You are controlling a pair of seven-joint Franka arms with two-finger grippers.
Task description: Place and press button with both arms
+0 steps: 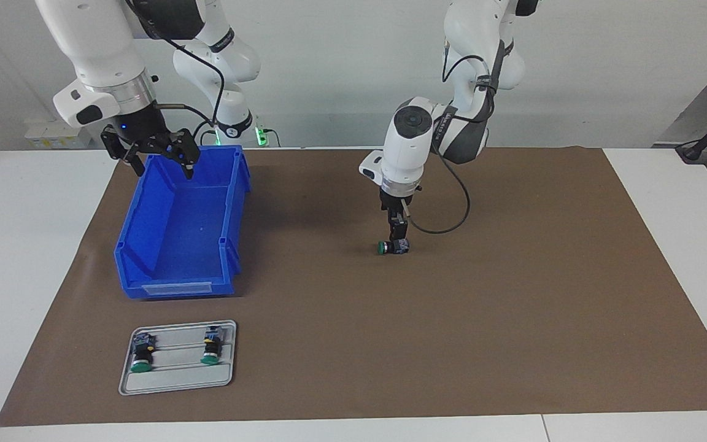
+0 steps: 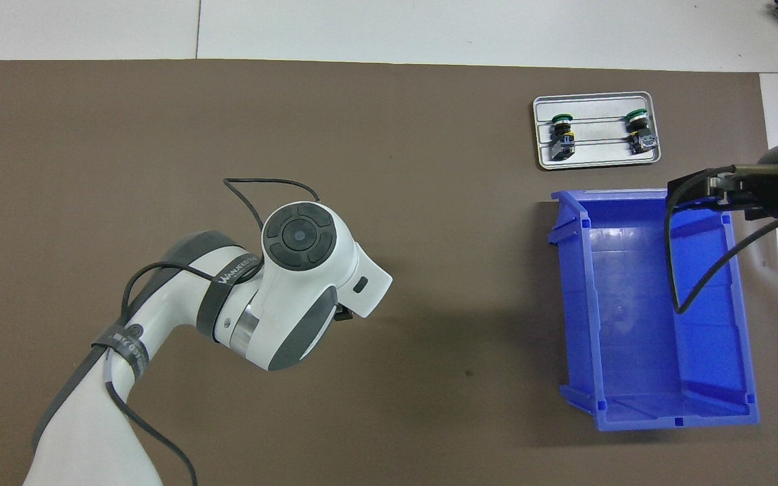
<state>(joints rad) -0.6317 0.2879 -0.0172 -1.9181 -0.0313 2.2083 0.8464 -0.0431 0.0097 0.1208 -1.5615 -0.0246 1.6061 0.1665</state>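
Green-capped button point(image 1: 393, 247) lies on its side on brown mat point(image 1: 513, 307), left gripper point(image 1: 397, 236) down at it, fingers' state unclear. Right gripper point(image 1: 160, 156) spread, empty, over blue bin point(image 1: 145, 245). Two more buttons on tray point(image 1: 175, 383). Placing, pressing apparently undone.

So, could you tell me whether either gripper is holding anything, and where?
Right gripper, over the bin: nothing. Left gripper is down on the button's body; a grip cannot be told.
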